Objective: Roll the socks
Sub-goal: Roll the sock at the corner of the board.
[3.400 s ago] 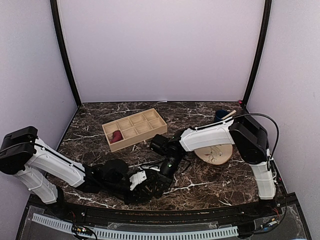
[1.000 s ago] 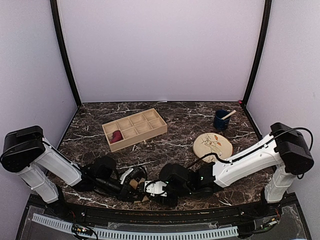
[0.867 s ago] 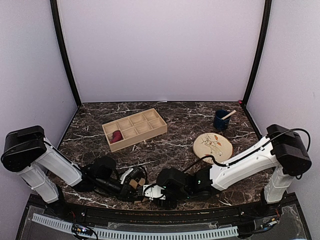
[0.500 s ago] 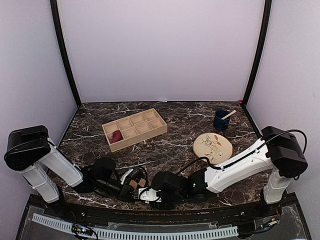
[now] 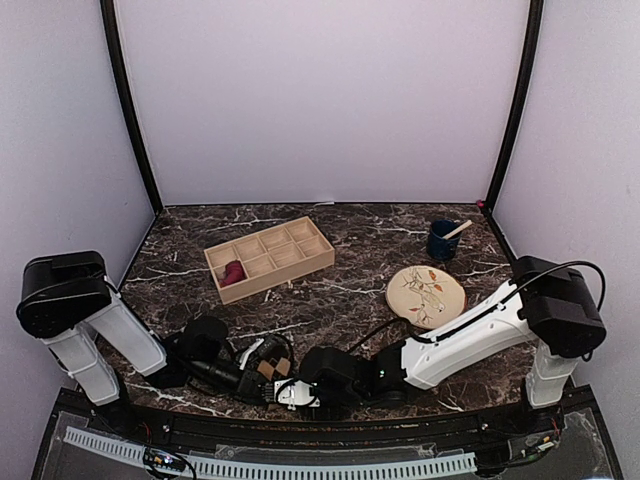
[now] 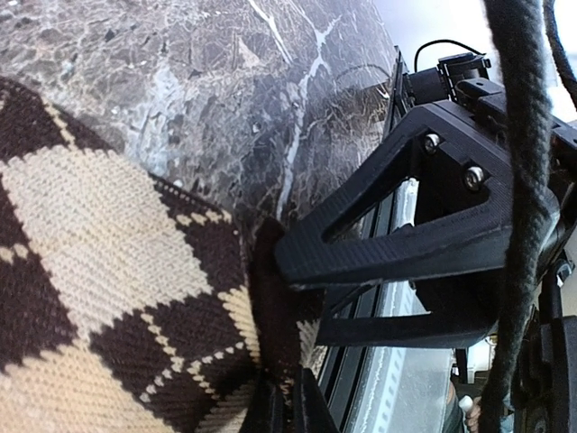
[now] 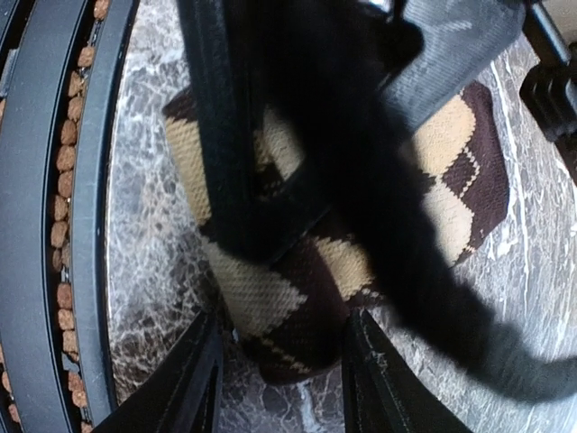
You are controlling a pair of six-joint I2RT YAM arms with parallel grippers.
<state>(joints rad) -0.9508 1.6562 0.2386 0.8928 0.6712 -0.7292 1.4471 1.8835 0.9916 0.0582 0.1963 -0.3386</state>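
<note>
The dark brown and tan argyle sock [image 5: 269, 367] lies bunched near the table's front edge, between my two grippers. My left gripper [image 5: 258, 377] comes in from the left and is shut on the sock's dark edge [image 6: 275, 361], with the knit [image 6: 108, 271] filling the left wrist view. My right gripper [image 5: 287, 390] comes in from the right, and its fingers [image 7: 194, 379] straddle the sock's rolled end [image 7: 297, 298]. The left gripper's dark body [image 7: 297, 135] hides the sock's middle. The maroon sock [image 5: 233, 272] sits in a compartment of the wooden tray [image 5: 300, 262].
The table's front edge and its black rail [image 7: 54, 225] run right beside the sock. A round plate [image 5: 425, 295] lies at mid right, and a blue cup [image 5: 441, 240] holding a stick stands at the back right. Cables [image 6: 523, 180] hang near the right gripper.
My right arm has turned, keeping its gripper over the argyle sock's end. Its jaws widened and are now closing. The left gripper has stayed put.
</note>
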